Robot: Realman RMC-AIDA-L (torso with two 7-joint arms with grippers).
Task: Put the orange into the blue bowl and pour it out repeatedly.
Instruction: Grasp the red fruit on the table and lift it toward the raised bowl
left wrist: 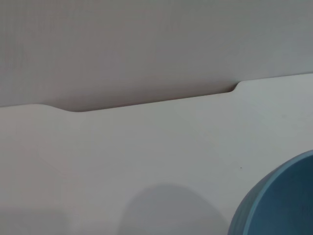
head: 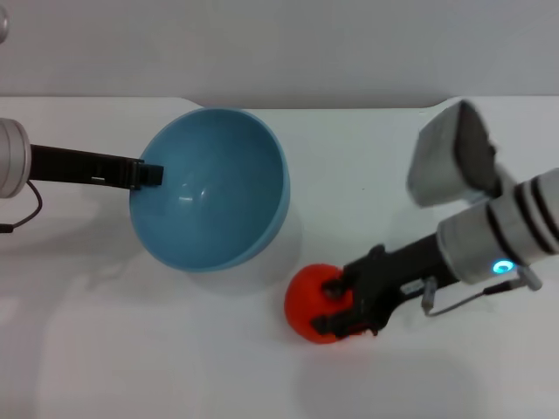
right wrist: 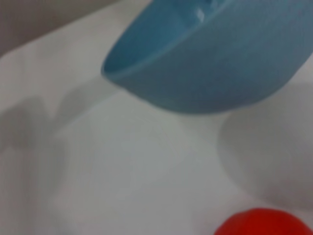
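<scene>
Two grippers at work over a white table [head: 175, 349]. Left gripper [head: 150, 174] clamped shut on the blue bowl [head: 214, 196] at its rim, on the side farthest from the orange [head: 313, 301]; fingertips mostly hidden by the rim, only a dark block showing. Bowl held off the table and tipped steeply, glossy inside turned toward the head camera, nothing inside it, shadow cast on the table beneath.

Orange lay on the table just beside the bowl's lower edge, apart from it. Right gripper [head: 336, 305] reached in from the side away from the bowl, dark fingers [head: 334, 286] part open around the fruit; far half of the orange covered by them, so stem nub not seen.

From the left wrist, only a curved slice of the bowl [left wrist: 281, 200] cut off at the corner, plus bare table [left wrist: 122, 156] and its back edge; own fingers out of sight. From the right wrist, bowl's underside [right wrist: 215, 63] hung above the table [right wrist: 122, 171], and only the top of the orange [right wrist: 264, 223] showed, cut by the frame edge; fingers not seen.
</scene>
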